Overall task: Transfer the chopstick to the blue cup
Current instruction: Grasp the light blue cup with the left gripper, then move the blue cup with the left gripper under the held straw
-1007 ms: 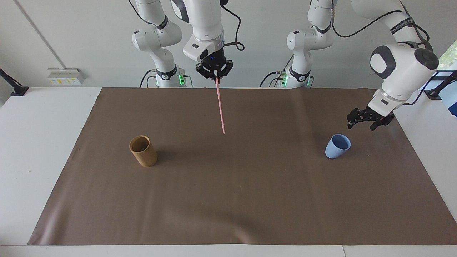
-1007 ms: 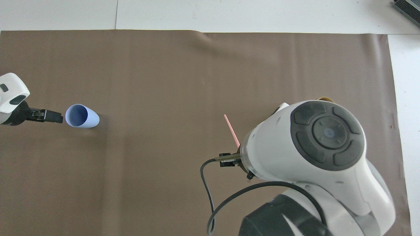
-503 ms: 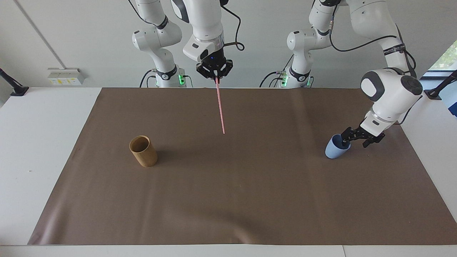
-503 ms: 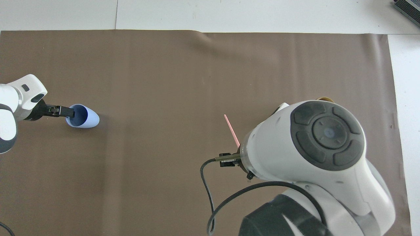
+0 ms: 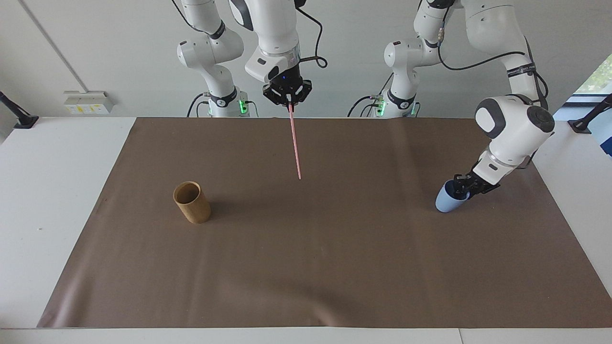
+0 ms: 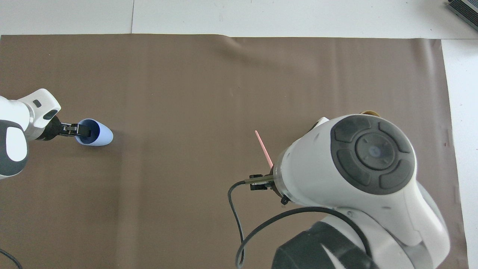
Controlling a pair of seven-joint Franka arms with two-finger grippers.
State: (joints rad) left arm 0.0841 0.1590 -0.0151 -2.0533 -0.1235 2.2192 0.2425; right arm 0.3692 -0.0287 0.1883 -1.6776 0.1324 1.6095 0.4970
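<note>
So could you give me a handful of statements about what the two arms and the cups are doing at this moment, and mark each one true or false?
1. The right gripper holds the long pale-pink chopstick hanging in the air. True.
2. The chopstick's lower tip is inside the small light-blue cup. False: it hangs over the bare brown mat, apart from both cups.
3. The left gripper is at the blue cup's rim. True.
4. The tan-brown cylindrical cup lies on its side. False: it stands upright.
5. The tan-brown cup stands toward the left arm's end of the table. False: it stands toward the right arm's end.
</note>
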